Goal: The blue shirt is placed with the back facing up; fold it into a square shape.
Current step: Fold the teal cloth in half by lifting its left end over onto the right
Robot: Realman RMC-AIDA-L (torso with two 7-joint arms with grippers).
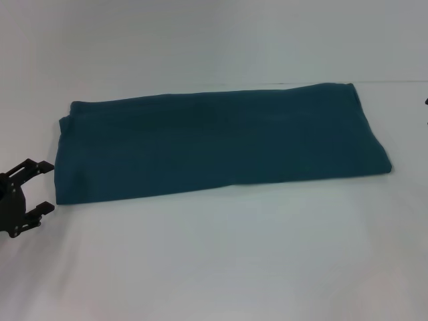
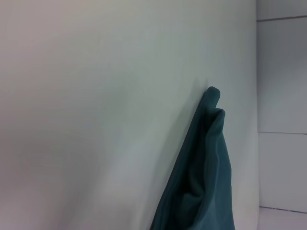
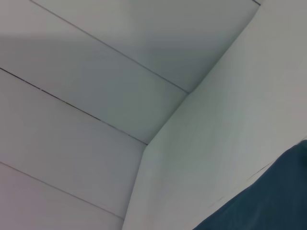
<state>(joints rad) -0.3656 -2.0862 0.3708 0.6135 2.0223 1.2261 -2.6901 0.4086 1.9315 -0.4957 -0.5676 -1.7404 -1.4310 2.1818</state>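
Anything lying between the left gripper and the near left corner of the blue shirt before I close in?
Nothing. In the head view, only a short strip of bare white table separates the open left gripper from the blue shirt.

One blue shirt (image 1: 214, 144), seemingly alone.

Plain white worktop (image 1: 221, 254), matte and smooth, filling the head view from near edge to far. Towards the far side, a faint seam in the surface, with more of the same white worktop beyond it. Seen from the right wrist, wall panels (image 3: 72, 96) split by thin dark seams, running at a slant. Similar panelled surface (image 2: 283, 96) with seams along one side of the left wrist view.
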